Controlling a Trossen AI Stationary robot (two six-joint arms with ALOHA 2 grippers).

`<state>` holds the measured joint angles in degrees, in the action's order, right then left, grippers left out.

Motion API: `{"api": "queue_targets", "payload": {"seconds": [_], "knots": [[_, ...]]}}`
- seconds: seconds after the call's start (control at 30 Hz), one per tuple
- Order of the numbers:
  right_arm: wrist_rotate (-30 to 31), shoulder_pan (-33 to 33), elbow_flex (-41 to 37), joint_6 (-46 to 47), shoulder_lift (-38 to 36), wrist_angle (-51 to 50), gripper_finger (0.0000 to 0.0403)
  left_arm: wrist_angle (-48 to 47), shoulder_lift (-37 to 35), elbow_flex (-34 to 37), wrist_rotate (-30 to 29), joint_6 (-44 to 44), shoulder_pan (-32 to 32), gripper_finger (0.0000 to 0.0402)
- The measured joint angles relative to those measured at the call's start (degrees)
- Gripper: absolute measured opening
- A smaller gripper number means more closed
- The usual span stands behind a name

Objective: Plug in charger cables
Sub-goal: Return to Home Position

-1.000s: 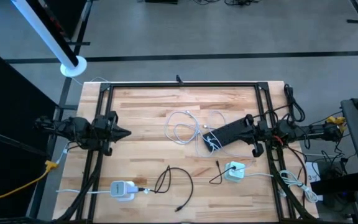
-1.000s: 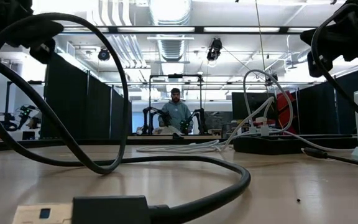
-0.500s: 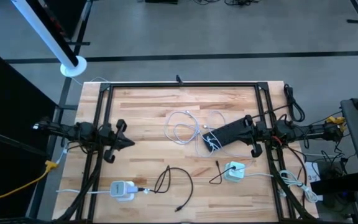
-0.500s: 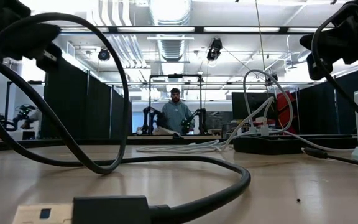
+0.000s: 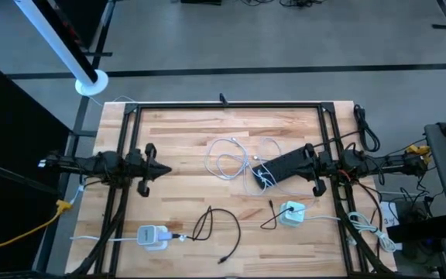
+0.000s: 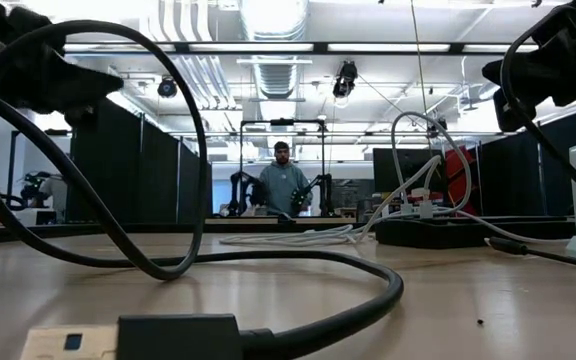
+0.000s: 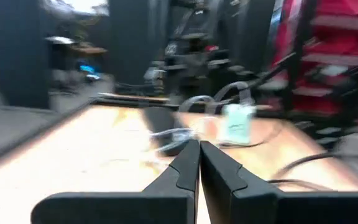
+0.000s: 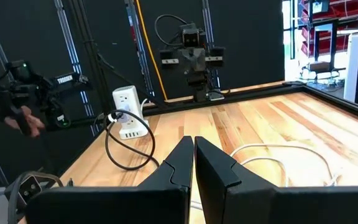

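Observation:
White charger cables (image 5: 231,159) lie looped at mid-table, some ends at a black power strip (image 5: 273,170). A black cable (image 5: 215,225) loops out of a white charger block (image 5: 153,236) near the front edge; its plug (image 6: 118,340) rests on the wood. Another short black cable (image 5: 269,215) joins a second white block (image 5: 291,213). My left gripper (image 5: 163,169) hangs shut at the table's left, pointing level toward the middle. My right gripper (image 8: 193,149) is shut too, held level over the strip's right part.
Black frame rails (image 5: 223,105) run along the table's far edge and both sides. A yellow cable (image 5: 56,211) hangs off the left side. Bare wood (image 5: 176,128) lies at the far left. A person (image 6: 283,185) stands far behind the table.
My left gripper has come down at the table's left side and rolled a little about its own line, staying shut. The cables and blocks lie as before.

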<state>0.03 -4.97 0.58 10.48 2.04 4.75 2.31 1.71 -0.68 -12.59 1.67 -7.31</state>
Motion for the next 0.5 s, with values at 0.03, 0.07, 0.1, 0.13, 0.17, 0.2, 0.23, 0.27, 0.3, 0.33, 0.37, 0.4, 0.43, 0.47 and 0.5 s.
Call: {"api": "queue_targets", "payload": {"seconds": [0.03,0.07,0.1,0.13,0.17,0.2,0.23,0.27,0.3,0.33,0.37,0.4,0.43,0.47,0.5], "knots": [[0.0,0.0,0.0,0.0,0.0,0.0,0.0000,-0.1,0.4,0.0,0.0,2.7,0.0,0.0000],[0.0,0.0,0.0,0.0,0.0,0.1,0.0000,-0.1,0.9,0.0,0.0,5.0,0.0,0.0000],[0.0,0.0,0.0,0.0,0.0,0.1,0.0000,-0.2,1.4,0.0,0.0,6.8,0.0,0.0000],[0.0,0.0,0.0,0.0,0.0,0.0,0.0000,-0.2,1.7,0.0,0.0,7.9,0.0,0.0000],[0.0,0.0,0.0,0.0,0.0,0.0,0.0000,-0.2,2.1,0.0,0.0,8.4,0.0,0.0000],[0.0,0.0,0.0,0.0,0.0,0.0,0.0000,-0.2,2.5,0.0,0.0,8.4,0.0,0.0000],[0.0,0.0,0.0,0.0,0.0,0.0,0.0000,-0.2,2.9,0.0,0.0,8.4,0.0,0.0000],[0.0,0.0,0.0,0.0,0.0,0.0,0.0000,-0.2,3.2,0.0,0.0,8.4,0.0,0.0000],[0.0,0.0,0.0,0.0,0.0,0.0,0.0000,-0.2,3.5,0.0,0.0,8.4,0.0,0.0000],[0.0,0.0,0.0,0.0,0.0,0.0,0.0000,-0.2,3.8,0.0,0.0,8.4,0.0,0.0000],[0.0,0.0,0.0,0.0,0.0,0.0,0.0000,-0.2,4.1,0.0,0.0,8.4,0.0,0.0000],[0.0,0.0,0.0,0.0,0.0,0.0,0.0000,-0.2,4.4,0.0,0.0,8.4,0.0,0.0000],[0.0,0.0,0.0,0.0,0.0,0.0,0.0000,-0.2,4.6,0.0,0.0,8.4,0.0,0.0000],[0.0,0.0,0.0,0.0,0.0,0.0,0.0000,-0.2,4.9,0.0,0.0,8.4,0.0,0.0000],[0.0,0.0,0.0,0.0,0.0,0.0,0.0000,-0.2,5.1,0.0,0.0,8.4,0.0,0.0000]]}}
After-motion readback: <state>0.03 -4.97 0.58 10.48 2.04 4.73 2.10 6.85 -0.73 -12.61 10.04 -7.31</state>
